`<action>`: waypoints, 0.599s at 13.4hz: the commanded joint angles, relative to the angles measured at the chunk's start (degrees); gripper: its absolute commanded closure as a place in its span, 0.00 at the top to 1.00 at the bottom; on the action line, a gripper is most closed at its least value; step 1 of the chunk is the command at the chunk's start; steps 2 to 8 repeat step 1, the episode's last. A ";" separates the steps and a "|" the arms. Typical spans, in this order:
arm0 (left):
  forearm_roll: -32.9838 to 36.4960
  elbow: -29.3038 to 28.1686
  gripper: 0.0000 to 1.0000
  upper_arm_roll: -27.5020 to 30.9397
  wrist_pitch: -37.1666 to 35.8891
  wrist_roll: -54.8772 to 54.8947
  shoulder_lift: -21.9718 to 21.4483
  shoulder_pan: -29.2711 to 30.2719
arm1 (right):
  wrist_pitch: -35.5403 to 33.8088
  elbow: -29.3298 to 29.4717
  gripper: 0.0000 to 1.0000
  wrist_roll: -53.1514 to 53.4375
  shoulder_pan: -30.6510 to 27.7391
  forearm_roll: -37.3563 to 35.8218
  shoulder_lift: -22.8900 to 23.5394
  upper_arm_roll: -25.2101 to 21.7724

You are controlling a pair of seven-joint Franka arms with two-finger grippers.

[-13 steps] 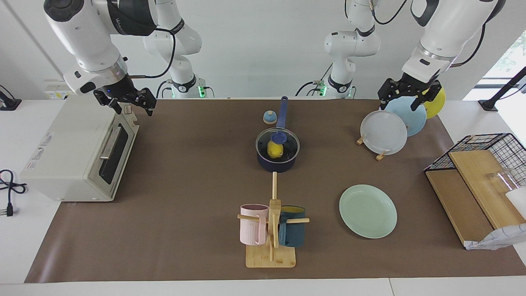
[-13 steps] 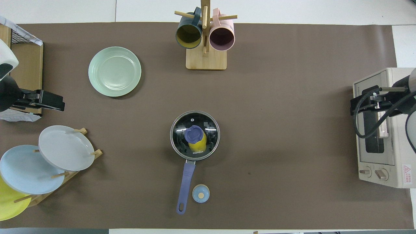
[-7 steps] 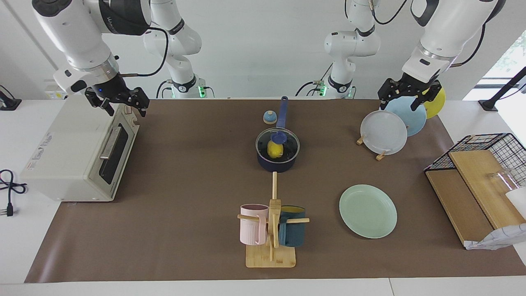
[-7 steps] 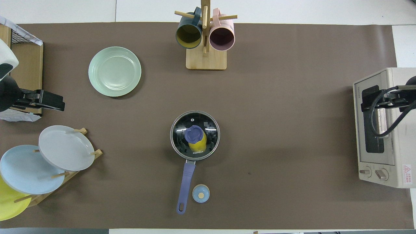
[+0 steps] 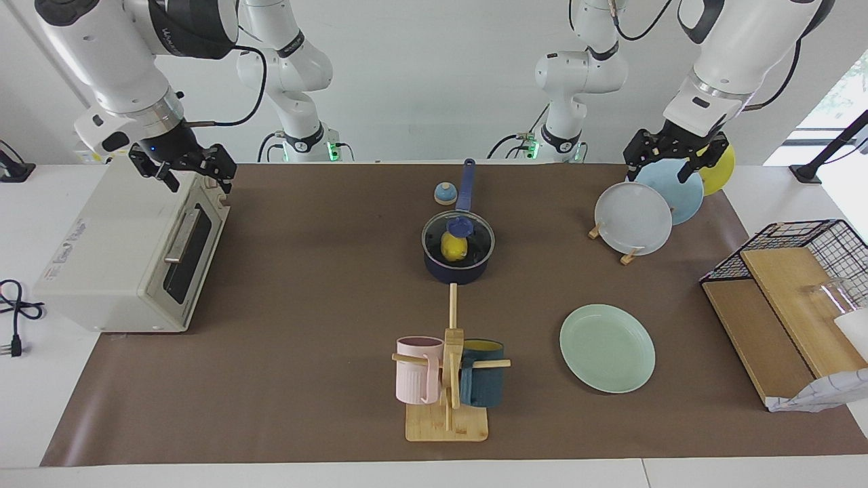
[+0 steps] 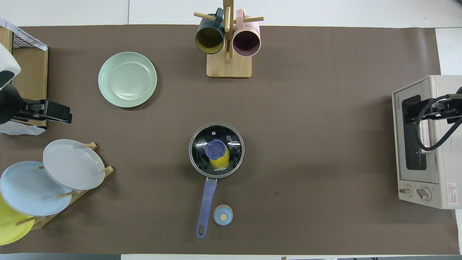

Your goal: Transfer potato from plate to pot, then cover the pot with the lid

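Observation:
The dark blue pot (image 5: 454, 274) stands mid-table, its long handle (image 6: 205, 204) pointing toward the robots. The glass lid (image 5: 476, 238) with the blue knob (image 6: 215, 148) sits flat on it. Through the glass I see the yellow potato (image 5: 453, 248) inside the pot. The mint-green plate (image 5: 607, 348), farther from the robots toward the left arm's end, is bare. My right gripper (image 5: 190, 173) hangs open and empty over the toaster oven. My left gripper (image 5: 668, 166) waits open and empty over the upright plates.
A toaster oven (image 5: 129, 251) fills the right arm's end. A wooden mug rack (image 5: 447, 407) with two mugs stands farther out than the pot. A plate rack (image 5: 634, 218), a small bell (image 5: 445, 194) and a wire basket with boards (image 5: 793, 271) are also here.
The right gripper has drawn away from the table's middle toward the right arm's end and now hangs over the toaster oven's top. The left arm, pot and lid have not moved.

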 commanded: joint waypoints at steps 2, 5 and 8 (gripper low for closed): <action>0.62 -1.34 1.00 0.41 1.01 -0.57 -1.05 -0.71 | 0.66 0.40 1.00 -1.27 -0.43 1.19 0.24 0.06; 0.62 -1.34 1.00 0.41 1.01 -0.57 -1.05 -0.71 | 0.66 0.40 1.00 -1.27 -0.43 1.19 0.24 0.06; 0.62 -1.34 1.00 0.41 1.01 -0.57 -1.05 -0.71 | 0.66 0.40 1.00 -1.27 -0.43 1.19 0.24 0.06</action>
